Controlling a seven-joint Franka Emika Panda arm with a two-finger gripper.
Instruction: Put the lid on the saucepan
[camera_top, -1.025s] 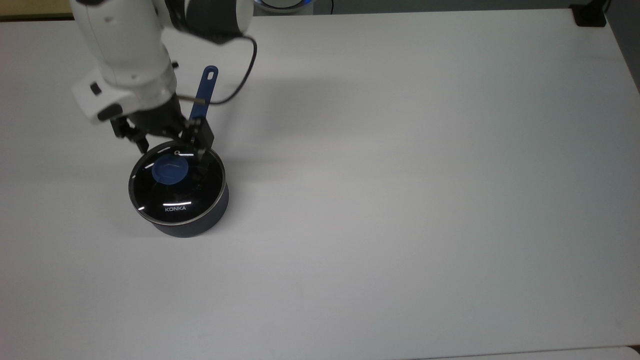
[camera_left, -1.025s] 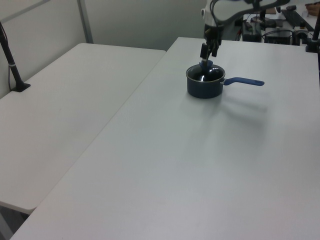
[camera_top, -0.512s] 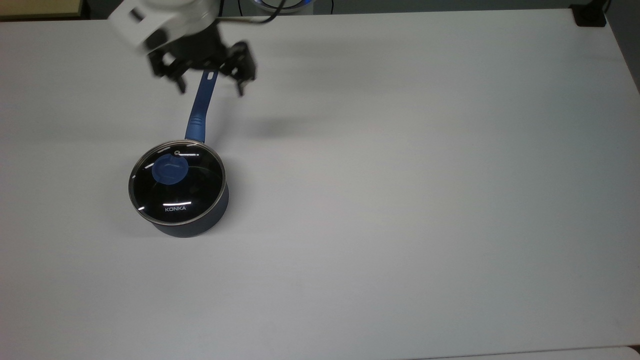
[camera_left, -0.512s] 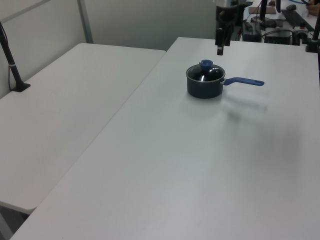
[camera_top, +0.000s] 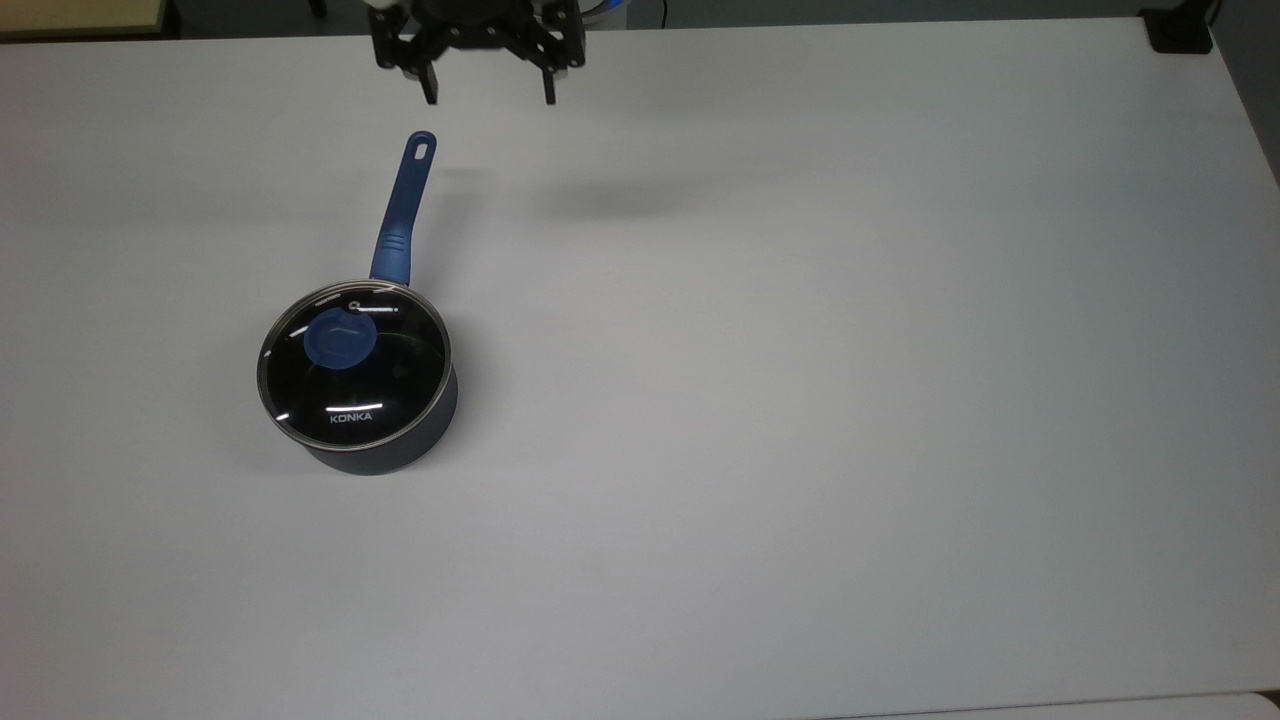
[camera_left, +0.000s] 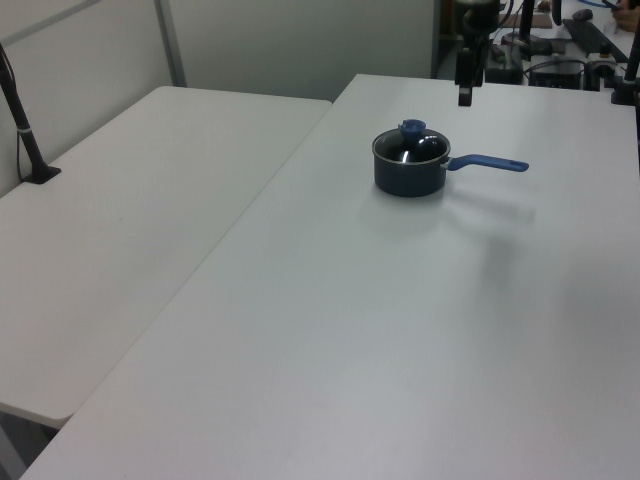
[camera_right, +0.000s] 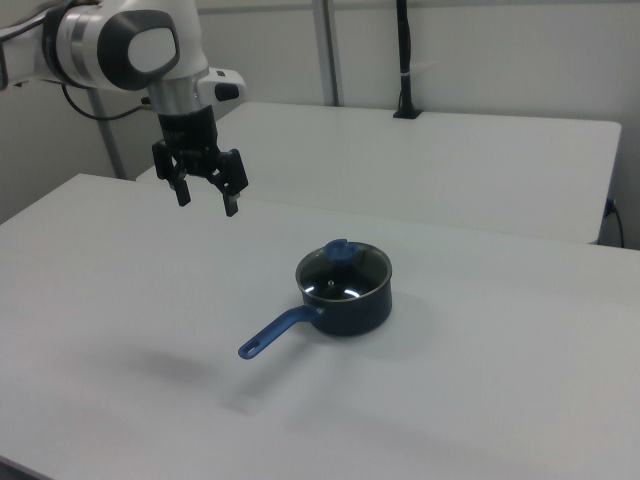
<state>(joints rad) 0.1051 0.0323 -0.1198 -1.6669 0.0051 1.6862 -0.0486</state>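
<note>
The lid (camera_top: 355, 370) sits flat on the saucepan (camera_top: 385, 450), its metal rim following the pan's rim all round, with the blue knob (camera_top: 340, 339) uppermost and the white KONKA print readable in the top view. In the right view the lid (camera_right: 343, 272) looks level on the saucepan (camera_right: 350, 305), so the task appears done. The pan stands on the white table (camera_top: 800, 400), toward the top view's left, and its long blue handle (camera_top: 402, 205) points up the top view toward the far edge.

The gripper (camera_top: 490, 95) hangs well above the table, past the handle's end and apart from pan and lid. Its two fingers are spread wide with nothing between them; the right view shows the gripper (camera_right: 206, 200) empty and high over the table, and the left view shows it (camera_left: 465, 95) up behind the pan.

Little seems likely to go wrong now. The main risk would be the arm sweeping low on another pass: a brush against the handle could turn the pan and jolt the glass lid askew, and a knock on the knob could tip the lid off the rim.

Count: one saucepan, one lid, one arm with one gripper, and a second white table (camera_left: 120, 220) beside the first, seen in the left view.
</note>
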